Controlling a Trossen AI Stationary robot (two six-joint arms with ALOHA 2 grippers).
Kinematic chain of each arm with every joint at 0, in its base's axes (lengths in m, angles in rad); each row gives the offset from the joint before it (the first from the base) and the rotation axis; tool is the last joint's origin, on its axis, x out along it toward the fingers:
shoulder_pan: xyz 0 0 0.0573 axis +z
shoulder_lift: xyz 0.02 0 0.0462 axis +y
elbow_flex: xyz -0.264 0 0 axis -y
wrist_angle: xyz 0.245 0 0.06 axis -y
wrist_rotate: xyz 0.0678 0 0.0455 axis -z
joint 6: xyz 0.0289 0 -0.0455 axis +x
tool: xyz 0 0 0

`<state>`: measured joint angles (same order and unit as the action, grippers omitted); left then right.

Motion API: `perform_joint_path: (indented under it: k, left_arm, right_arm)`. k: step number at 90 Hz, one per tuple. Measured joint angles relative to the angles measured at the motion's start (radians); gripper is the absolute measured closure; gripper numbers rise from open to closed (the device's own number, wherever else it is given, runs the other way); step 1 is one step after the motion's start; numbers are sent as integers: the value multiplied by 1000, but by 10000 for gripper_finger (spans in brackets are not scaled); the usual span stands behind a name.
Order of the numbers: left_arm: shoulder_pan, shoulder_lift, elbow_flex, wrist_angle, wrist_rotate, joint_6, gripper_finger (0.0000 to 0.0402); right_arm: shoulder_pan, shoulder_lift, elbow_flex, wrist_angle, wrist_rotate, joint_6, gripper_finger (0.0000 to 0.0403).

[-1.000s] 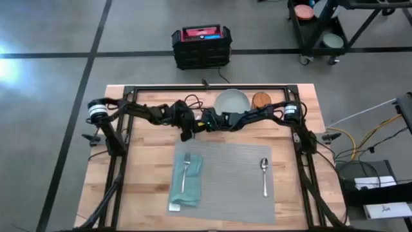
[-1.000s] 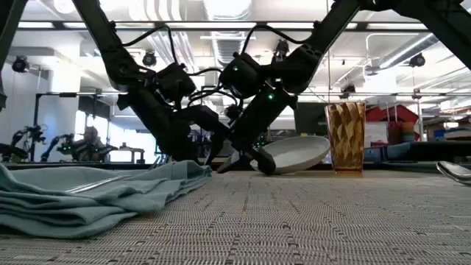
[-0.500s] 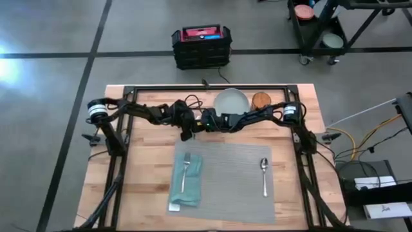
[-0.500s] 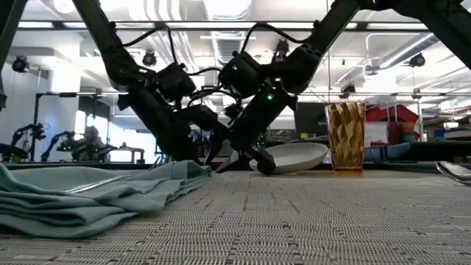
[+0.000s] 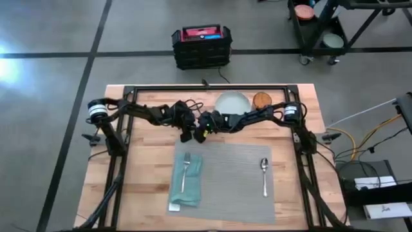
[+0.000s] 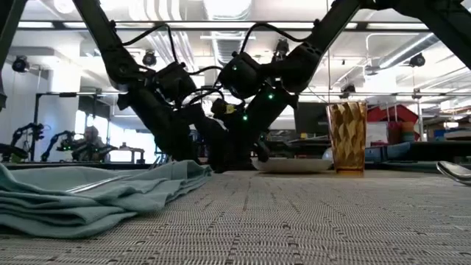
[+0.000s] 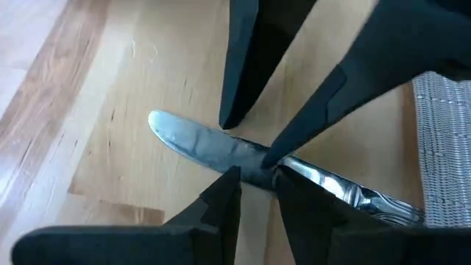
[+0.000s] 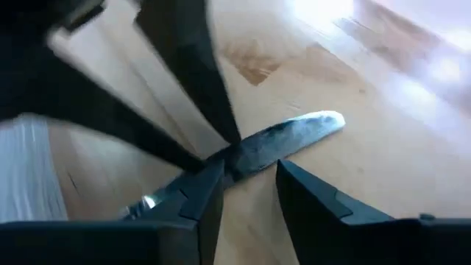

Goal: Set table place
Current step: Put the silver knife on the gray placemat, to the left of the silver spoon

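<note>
Knife (image 7: 243,162): flat on bare tabletop (image 5: 141,167) just beyond the placemat (image 5: 225,180), about 11 o'clock of it; direction of long axis unclear. Left claw (image 7: 254,180) and right claw (image 8: 246,173), both spread, straddle its middle.

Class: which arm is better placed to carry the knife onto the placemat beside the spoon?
Right, probably: the right gripper sits open astride the knife, and the spoon lies on the placemat's right half, that arm's side. The left gripper is at the knife too.
</note>
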<state>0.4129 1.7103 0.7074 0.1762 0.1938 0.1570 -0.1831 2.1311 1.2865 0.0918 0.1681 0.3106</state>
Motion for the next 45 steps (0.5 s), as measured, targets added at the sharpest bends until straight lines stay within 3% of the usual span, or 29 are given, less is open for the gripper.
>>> perform_joint_path:
  k: [31, 45]
  left_arm:
    - [0, 0, 0, 0, 2, 12, 326]
    - [0, 0, 0, 1, 3, 18, 326]
  right_arm:
    - [23, -20, 0, -88, 15, -675, 328]
    - [33, -19, 0, -73, 8, -833, 341]
